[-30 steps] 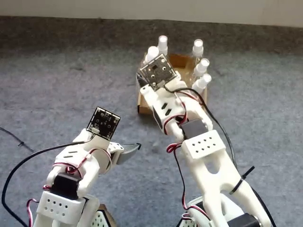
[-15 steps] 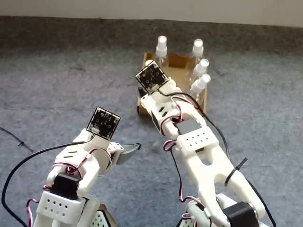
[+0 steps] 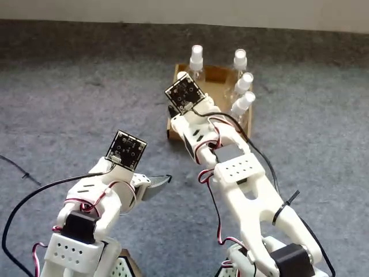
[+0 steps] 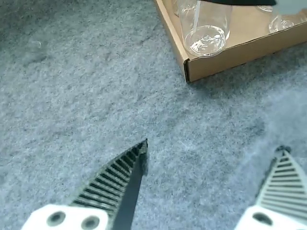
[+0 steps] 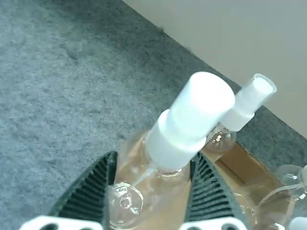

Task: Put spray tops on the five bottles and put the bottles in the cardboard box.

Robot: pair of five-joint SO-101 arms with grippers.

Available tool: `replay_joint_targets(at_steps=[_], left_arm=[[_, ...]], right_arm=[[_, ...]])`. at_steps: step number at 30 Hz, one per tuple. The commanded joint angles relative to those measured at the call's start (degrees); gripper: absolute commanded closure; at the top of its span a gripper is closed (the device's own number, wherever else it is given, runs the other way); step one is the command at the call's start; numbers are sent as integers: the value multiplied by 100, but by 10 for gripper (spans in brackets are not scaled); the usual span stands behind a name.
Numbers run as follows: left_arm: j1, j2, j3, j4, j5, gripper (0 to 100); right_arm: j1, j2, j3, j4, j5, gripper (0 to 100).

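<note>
The cardboard box (image 3: pixel 250 120) lies on the grey carpet at the middle back. Three clear bottles with white spray tops (image 3: pixel 240 58) stand along its right side and another bottle (image 3: pixel 196 57) at its far left. My right gripper (image 3: pixel 176 107) hangs over the box's near left corner, shut on a fifth capped bottle (image 5: pixel 191 120), which stands upright between the fingers (image 5: pixel 91 191). That bottle's base (image 4: pixel 205 29) sits just inside the box corner (image 4: pixel 192 72). My left gripper (image 4: pixel 211 158) is open over bare carpet in front of the box, holding nothing.
Grey carpet (image 3: pixel 86 104) surrounds the box, with free room to the left and right. A pale wall runs along the back. A thin black cable (image 3: pixel 17 170) lies at the left edge near the left arm's base.
The right gripper has moved a little straight down with its bottle, lowering it toward the box's near left corner. The left arm has stayed still.
</note>
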State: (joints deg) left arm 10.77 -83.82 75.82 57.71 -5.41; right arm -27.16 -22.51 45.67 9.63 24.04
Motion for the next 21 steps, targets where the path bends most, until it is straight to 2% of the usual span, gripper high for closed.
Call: replay_joint_targets(at_steps=[1, 16, 21], left_arm=[[75, -57, -31, -132, -35, 639], [57, -57, -48, -123, -35, 639], [-505, -57, -57, -369, -35, 639]], right_arm=[[40, 4, -303, -40, 62, 995], [40, 22, -593, -48, 62, 995], [40, 31, -787, -48, 62, 995]])
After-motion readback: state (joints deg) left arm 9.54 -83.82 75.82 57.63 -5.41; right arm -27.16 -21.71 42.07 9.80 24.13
